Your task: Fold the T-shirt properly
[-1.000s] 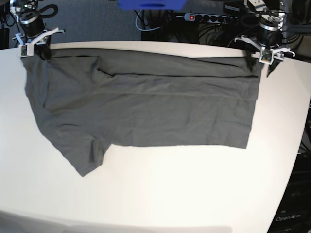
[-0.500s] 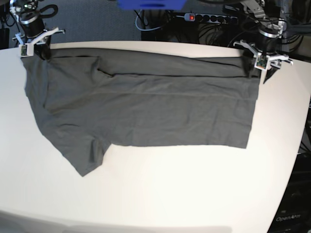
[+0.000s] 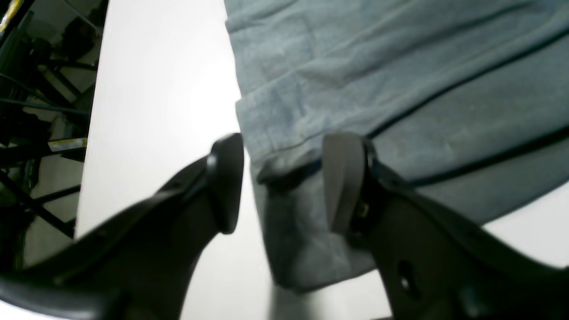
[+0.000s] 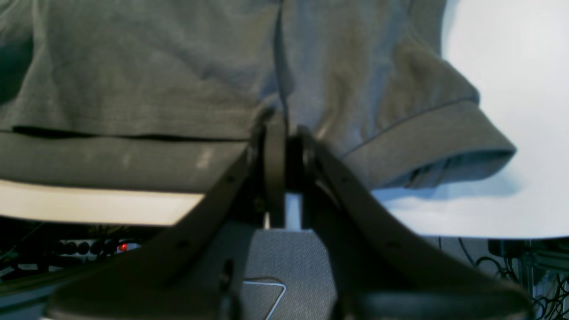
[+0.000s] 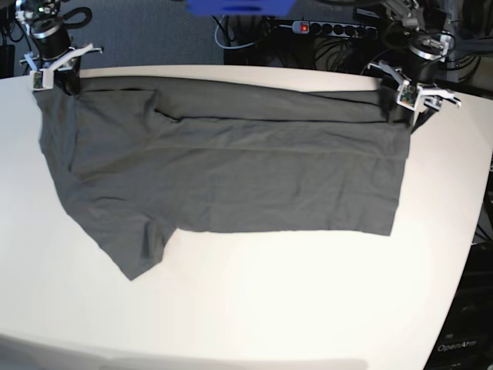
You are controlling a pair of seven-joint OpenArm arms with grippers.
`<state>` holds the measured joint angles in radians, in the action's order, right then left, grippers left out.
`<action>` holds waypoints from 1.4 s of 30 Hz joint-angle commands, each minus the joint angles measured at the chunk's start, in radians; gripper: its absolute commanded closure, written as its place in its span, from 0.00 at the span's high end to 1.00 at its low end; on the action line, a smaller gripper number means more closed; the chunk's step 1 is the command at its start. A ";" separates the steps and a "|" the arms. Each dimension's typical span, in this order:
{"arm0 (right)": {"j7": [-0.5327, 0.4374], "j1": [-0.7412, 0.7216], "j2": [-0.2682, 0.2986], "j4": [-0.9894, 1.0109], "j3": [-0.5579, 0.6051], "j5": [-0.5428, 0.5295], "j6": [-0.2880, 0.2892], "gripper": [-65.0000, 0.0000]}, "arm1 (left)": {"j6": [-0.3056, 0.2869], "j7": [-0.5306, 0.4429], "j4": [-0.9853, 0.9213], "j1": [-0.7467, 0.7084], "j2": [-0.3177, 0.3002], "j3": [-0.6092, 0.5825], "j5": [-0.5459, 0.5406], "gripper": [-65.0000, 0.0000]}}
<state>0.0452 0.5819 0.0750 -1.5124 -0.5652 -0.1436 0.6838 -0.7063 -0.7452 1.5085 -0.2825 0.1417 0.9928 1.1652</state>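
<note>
Since a second ago, the left gripper (image 5: 407, 104) has shifted a little sideways at the shirt's corner, fingers apart. Right gripper (image 4: 286, 142) fingers are clamped on the T-shirt (image 5: 231, 166) by the sleeve. If only one side pulls, the fold could go crooked. It lies flat, dark grey, on the tabletop (image 5: 254, 308).

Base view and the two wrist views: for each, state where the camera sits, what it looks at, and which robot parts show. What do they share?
Base: high in front, looking down on the white table; both arms at the far edge.
Left wrist: on the left arm, over the open left end effector straddling a T-shirt corner.
Right wrist: on the right arm, over the right end effector, shut on cloth beside a sleeve.
Shared: the T-shirt, table.
</note>
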 commanded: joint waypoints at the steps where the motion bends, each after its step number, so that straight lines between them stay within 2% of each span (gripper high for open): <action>1: -0.012 0.006 0.012 -0.010 -0.005 -0.008 0.004 0.06 | 0.008 -0.029 0.022 -0.004 -0.009 0.004 -0.015 0.44; 5: -0.012 0.006 0.012 -0.010 -0.005 -0.008 0.004 0.06 | 0.008 -0.030 0.042 -0.025 -0.026 0.002 0.014 0.44; 12: -0.012 0.005 0.012 -0.010 -0.005 -0.008 0.004 0.06 | 0.008 -0.030 0.042 -0.019 -0.020 -0.002 0.026 0.44; 18: -0.012 0.005 0.012 -0.010 -0.005 -0.008 0.004 0.06 | 0.008 -0.026 0.030 0.024 -0.018 0.002 0.103 0.44; 42: -0.012 0.005 0.013 -0.010 -0.006 -0.008 0.004 0.06 | 0.008 -0.020 0.028 0.052 -0.004 -0.002 0.106 0.43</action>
<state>0.0460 0.5804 0.0750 -1.5124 -0.5652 -0.1432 0.6838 -0.7067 -0.7444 1.5246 -0.2325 0.1417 0.9909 1.2911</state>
